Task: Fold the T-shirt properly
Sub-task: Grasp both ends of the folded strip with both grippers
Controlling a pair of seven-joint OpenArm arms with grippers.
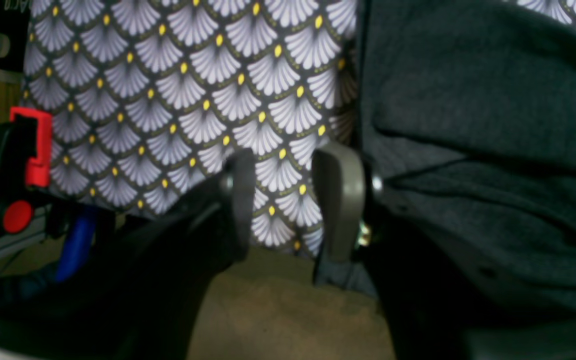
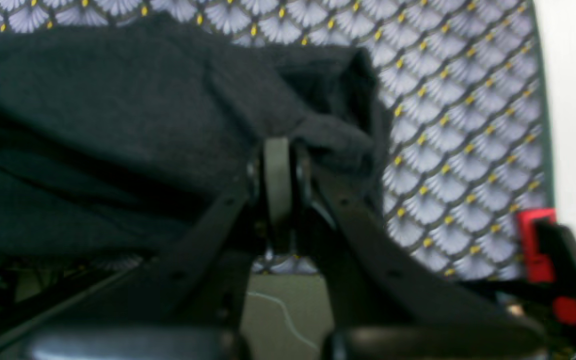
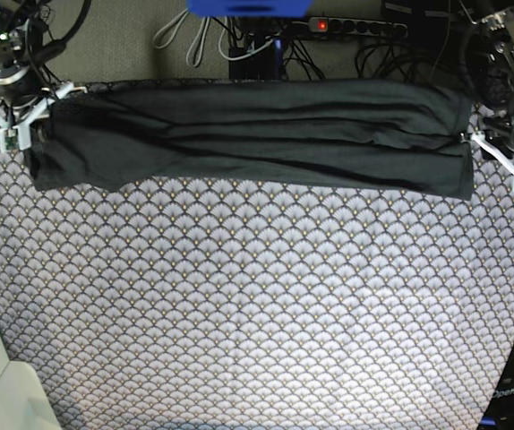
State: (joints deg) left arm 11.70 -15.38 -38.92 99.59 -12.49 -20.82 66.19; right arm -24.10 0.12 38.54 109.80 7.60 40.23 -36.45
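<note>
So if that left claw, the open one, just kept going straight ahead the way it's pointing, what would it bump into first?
Most likely the patterned tablecloth: the left claw stands open with only the fan print ahead between its fingers. The dark T-shirt lies just beside one finger, so it might brush that; depth is hard to judge.

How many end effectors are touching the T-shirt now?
1. The right end effector is shut on one end of the T-shirt; the left end effector is at the opposite end, clear of the fabric, jaws apart.
</note>
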